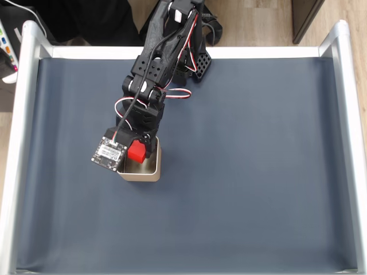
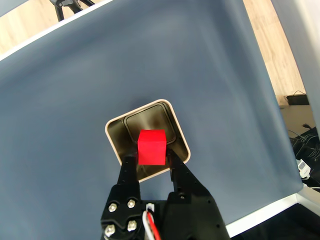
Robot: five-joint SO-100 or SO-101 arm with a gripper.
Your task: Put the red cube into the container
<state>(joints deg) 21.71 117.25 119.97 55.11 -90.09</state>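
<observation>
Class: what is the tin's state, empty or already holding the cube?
Empty. In the wrist view, the tin shows a bare shiny floor, while the red cube sits clamped in the gripper above it.

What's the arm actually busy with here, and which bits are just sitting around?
Part of the job:
- red cube, held in the gripper
- container, the silver tin right beneath the cube

Just there:
- dark blue mat
- silver frame around the mat
- cables off the mat's edge, wrist view
</observation>
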